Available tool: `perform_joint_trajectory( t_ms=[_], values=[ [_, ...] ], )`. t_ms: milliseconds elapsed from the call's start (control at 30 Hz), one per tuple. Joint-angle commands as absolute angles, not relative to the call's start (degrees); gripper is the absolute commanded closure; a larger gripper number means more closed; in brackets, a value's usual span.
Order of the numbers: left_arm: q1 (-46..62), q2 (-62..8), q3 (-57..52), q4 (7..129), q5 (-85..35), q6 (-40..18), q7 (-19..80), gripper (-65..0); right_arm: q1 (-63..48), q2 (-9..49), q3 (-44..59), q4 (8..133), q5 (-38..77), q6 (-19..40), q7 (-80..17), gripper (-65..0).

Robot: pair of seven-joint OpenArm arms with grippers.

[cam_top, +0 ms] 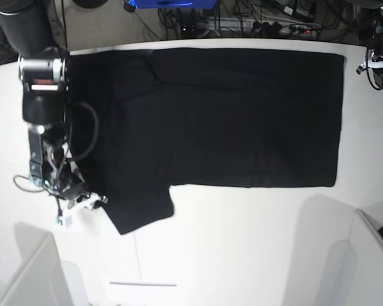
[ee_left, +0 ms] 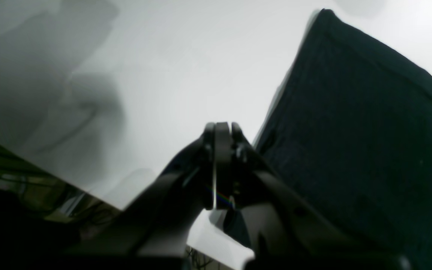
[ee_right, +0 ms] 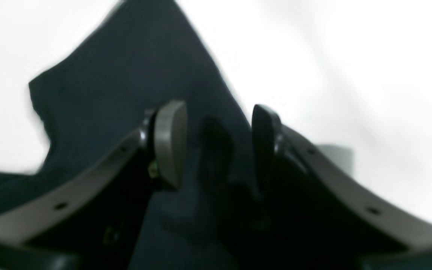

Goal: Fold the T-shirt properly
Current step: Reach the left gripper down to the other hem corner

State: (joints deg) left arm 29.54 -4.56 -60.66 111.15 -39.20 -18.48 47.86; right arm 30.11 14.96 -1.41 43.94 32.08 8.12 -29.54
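Note:
The black T-shirt (cam_top: pixel 230 115) lies spread flat on the white table (cam_top: pixel 242 248), plain side up; no print shows. One short sleeve (cam_top: pixel 140 207) points toward the front left. My right gripper (ee_right: pixel 218 144) is open, with its fingers (ee_right: pixel 169 142) either side of dark sleeve cloth (ee_right: pixel 126 75). In the base view it (cam_top: pixel 83 194) sits at the sleeve's left edge. My left gripper (ee_left: pixel 219 131) is shut and empty over bare table, just right of a shirt corner (ee_left: pixel 351 112). Only part of the left arm (cam_top: pixel 378 60) shows at the base view's right edge.
Cables and a power strip (cam_top: pixel 274 25) lie beyond the table's far edge. White side panels stand at the front left (cam_top: pixel 32 274) and front right (cam_top: pixel 370 261). The table edge (ee_left: pixel 51 180) and the dark floor below it show in the left wrist view.

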Motion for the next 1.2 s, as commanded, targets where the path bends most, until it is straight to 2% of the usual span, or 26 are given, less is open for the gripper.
perform_joint_trajectory(
  t_ms=[0,100,167,267,567,633,733,967,1067,1167],
  values=[
    [29.93,-5.41,-61.05,112.04,-39.96,-18.77,46.73,0.0,33.98,15.96,-3.03,40.92,32.48,8.22,-26.59,-32.0],
    [30.02,-5.41,-61.14,112.04,-39.96,-18.77,46.73,0.0,39.60,15.96,-9.80,30.46,32.48,8.48,-21.05,-39.3],
    [30.02,-5.41,-61.14,112.04,-39.96,-18.77,46.73,0.0,41.98,15.69,-14.20,26.07,32.48,8.48,-18.33,-41.3],
    [30.02,-5.32,-61.14,112.04,-39.96,-18.77,46.73,0.0,43.03,14.81,-18.15,23.87,32.75,8.48,-16.40,-41.1],
    [29.58,-5.49,-61.14,112.04,-39.96,-18.77,46.73,0.0,41.89,12.79,-18.24,23.34,32.57,8.48,-16.31,-40.7],
    [29.49,-5.49,-61.14,112.04,-39.96,-18.77,46.73,0.0,41.54,12.79,-18.24,23.34,32.57,8.48,-16.22,-36.9],
    [29.41,-5.49,-60.88,111.96,-39.96,-18.68,46.81,0.0,41.10,12.79,-18.33,23.25,32.57,8.48,-16.22,-27.3],
    [28.09,-6.37,-60.70,111.96,-39.96,-18.68,46.81,0.0,40.40,13.05,-18.33,23.25,32.57,8.48,-16.22,0.0],
    [27.47,-8.84,-60.00,110.64,-39.96,-18.51,46.81,0.0,40.40,13.05,-18.33,23.25,32.57,8.48,-16.57,0.0],
    [25.45,-12.44,-59.91,107.82,-39.96,-18.51,46.81,-23.4,40.40,13.05,-18.33,23.25,32.57,8.48,-16.66,0.0]
  ],
)
